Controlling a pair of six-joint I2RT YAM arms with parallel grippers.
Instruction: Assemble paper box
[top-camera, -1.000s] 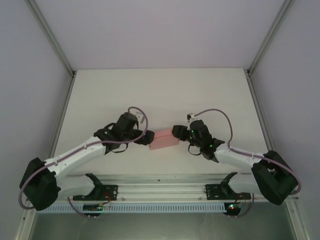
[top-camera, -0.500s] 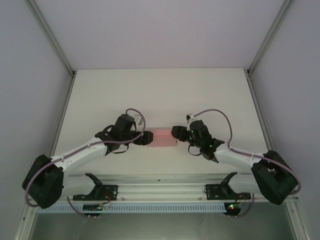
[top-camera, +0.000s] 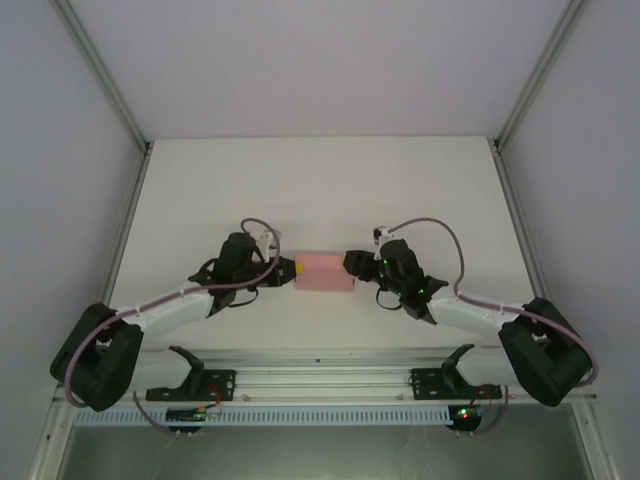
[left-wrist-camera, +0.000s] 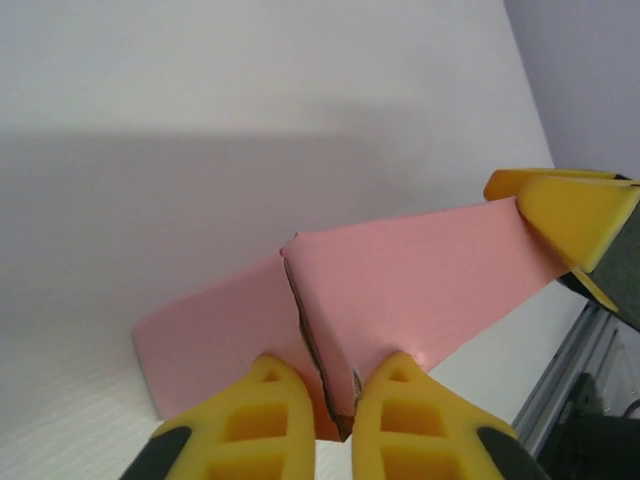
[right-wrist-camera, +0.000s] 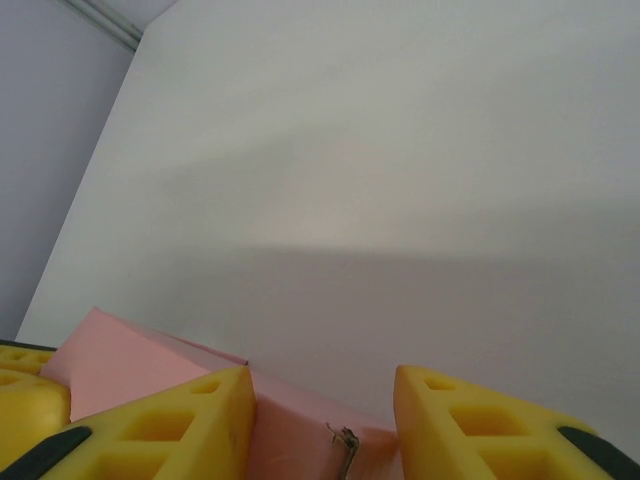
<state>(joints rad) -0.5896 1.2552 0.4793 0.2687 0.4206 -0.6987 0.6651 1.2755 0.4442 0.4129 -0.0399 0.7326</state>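
The paper box (top-camera: 325, 271) is a small salmon-pink closed box, lying level between the two grippers at the table's middle. My left gripper (top-camera: 288, 270) is shut on its left end. In the left wrist view the yellow fingers (left-wrist-camera: 270, 420) pinch a box (left-wrist-camera: 420, 270) corner where a flap seam runs, with the gripper (left-wrist-camera: 335, 405) centred on it. My right gripper (top-camera: 352, 266) holds the right end. In the right wrist view that gripper (right-wrist-camera: 322, 418) spans the box (right-wrist-camera: 290, 425) end, and both fingers (right-wrist-camera: 190, 420) touch it.
The white table (top-camera: 320, 190) stretches away behind the box. Metal frame posts (top-camera: 120, 120) and pale walls bound it left and right. An aluminium rail (top-camera: 320, 375) runs along the near edge by the arm bases.
The left gripper closed on the box's left end, turning the box from tilted to level. The right gripper stayed in place at the box's right end.
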